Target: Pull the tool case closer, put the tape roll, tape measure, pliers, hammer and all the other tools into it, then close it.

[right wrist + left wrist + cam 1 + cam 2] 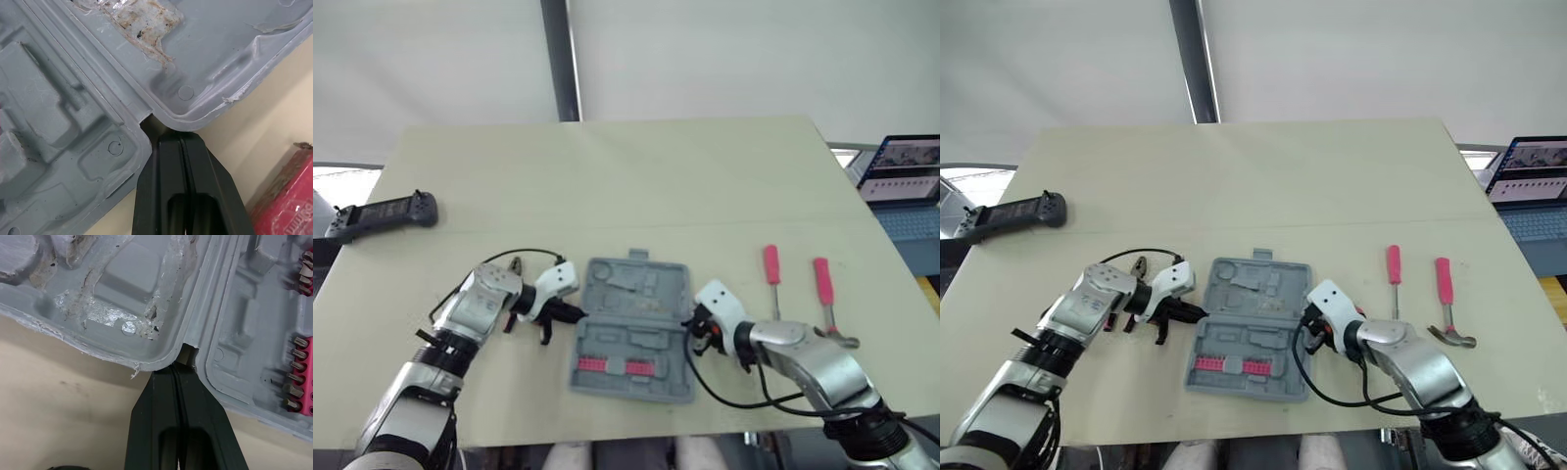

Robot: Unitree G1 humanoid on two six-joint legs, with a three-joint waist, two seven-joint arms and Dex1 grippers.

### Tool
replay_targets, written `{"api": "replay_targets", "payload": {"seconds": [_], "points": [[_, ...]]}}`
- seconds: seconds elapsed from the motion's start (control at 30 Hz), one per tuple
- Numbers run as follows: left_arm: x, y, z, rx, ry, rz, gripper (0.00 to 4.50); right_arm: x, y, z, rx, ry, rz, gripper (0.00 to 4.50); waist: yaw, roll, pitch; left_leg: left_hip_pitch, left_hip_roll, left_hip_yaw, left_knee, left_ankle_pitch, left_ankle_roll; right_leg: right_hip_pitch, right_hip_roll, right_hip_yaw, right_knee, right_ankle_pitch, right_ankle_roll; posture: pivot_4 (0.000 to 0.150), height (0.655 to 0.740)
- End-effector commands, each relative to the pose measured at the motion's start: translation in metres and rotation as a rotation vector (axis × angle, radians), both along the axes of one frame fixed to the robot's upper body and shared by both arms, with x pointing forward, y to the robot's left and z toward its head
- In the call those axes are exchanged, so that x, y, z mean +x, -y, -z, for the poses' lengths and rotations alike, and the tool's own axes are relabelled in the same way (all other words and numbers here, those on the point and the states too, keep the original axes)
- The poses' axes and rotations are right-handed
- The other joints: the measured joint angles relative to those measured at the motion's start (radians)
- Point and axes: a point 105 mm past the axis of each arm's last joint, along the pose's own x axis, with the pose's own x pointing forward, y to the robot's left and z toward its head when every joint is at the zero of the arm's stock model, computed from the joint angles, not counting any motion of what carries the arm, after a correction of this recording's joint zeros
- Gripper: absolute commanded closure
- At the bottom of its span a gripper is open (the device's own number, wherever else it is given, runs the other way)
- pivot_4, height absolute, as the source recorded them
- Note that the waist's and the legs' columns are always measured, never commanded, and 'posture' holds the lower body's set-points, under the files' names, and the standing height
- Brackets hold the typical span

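The grey tool case (636, 328) lies open near the table's front, with pink bit strips (612, 365) in its near half. My left gripper (579, 313) is shut, its tips pushed into the hinge notch on the case's left side (185, 355). My right gripper (690, 321) is shut too, tips in the hinge notch on the right side (151, 125). Pliers (1141, 266) lie partly hidden under my left wrist. A pink-handled screwdriver (771, 264) and a pink-handled hammer (824, 289) lie to the right of the case.
A black handheld controller (382, 213) rests at the table's left edge. A laptop (901, 171) stands beyond the right edge. A red object with lettering (288, 196) lies close to my right gripper. The table's front edge is just in front of the case.
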Motion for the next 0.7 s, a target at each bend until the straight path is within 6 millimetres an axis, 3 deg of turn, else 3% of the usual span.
{"api": "replay_targets", "payload": {"seconds": [0.03, 0.7], "points": [[-0.011, 0.013, -0.004, -0.015, 0.005, 0.065, 4.50, -0.010, -0.017, -0.012, 0.049, 0.024, -0.087, 4.49, 0.000, 0.000, 0.000, 0.000, 0.000, 0.000, 0.000, 0.000, 0.000, 0.000, 0.000, 0.000, 0.000, 0.000, 0.000, 0.150, 0.7400], [-0.052, 0.019, 0.006, -0.025, -0.059, 0.055, 4.50, -0.034, -0.017, -0.008, 0.029, -0.027, -0.141, 4.49, 0.002, 0.000, 0.000, 0.000, 0.000, 0.000, 0.000, 0.000, 0.000, 0.001, 0.000, 0.000, -0.001, 0.000, 0.000, 0.150, 0.7400]]}}
